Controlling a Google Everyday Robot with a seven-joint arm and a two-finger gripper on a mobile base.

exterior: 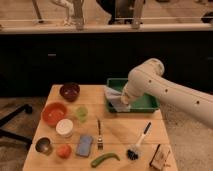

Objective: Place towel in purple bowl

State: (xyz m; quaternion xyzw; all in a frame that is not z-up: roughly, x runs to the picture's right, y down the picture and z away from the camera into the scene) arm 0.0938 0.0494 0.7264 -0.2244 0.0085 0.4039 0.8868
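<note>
The towel (113,97), a pale grey-blue creased cloth, hangs over the left edge of the green tray (144,103). My gripper (123,103) is at the end of the white arm, just inside that tray edge, and is shut on the towel. The purple bowl (70,91) sits at the table's back left, about a bowl's width to the left of the towel, with nothing in it.
Left of centre stand an orange bowl (54,114), a green cup (81,114), a white cup (64,127) and a metal cup (43,145). A blue sponge (84,145), fork (99,135), green pepper (105,159) and brush (138,142) lie along the front.
</note>
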